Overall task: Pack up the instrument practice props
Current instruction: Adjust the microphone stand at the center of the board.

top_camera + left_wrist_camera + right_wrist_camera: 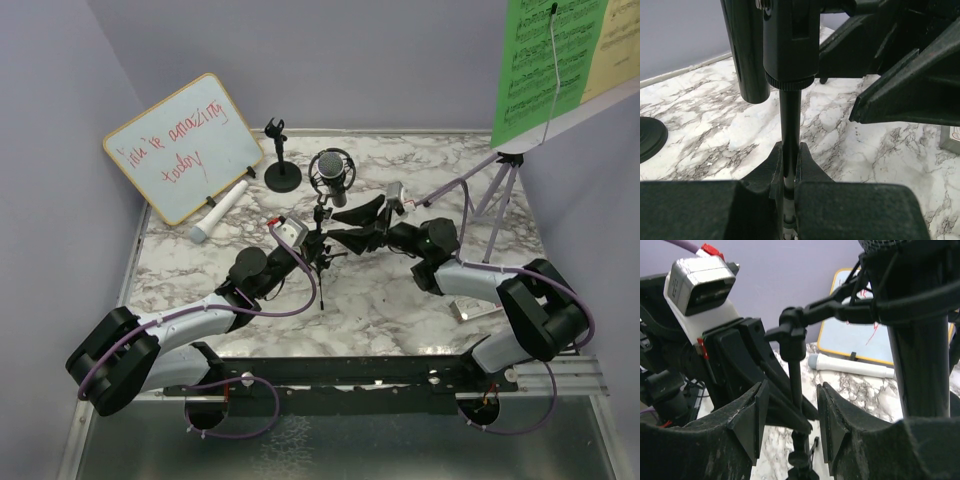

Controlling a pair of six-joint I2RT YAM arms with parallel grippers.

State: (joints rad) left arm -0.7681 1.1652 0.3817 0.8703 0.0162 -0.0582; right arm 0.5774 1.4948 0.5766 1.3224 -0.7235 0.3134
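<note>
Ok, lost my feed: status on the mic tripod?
Left gripper shut on mic tripod pole. Right gripper open, straddling it. Microphone mounted on top. Grippers crowded.

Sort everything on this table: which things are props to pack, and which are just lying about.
To pack:
mounted microphone, white microphone, tripod, round-base holder, music stand, green sheet, yellow sheet

Just lying about:
whiteboard, small white device

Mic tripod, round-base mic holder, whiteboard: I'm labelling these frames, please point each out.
Mic tripod (790, 117): left wrist view, its thin upright pole.
Round-base mic holder (282, 178): top external view, its round base.
Whiteboard (185, 148): top external view, its white face.
</note>
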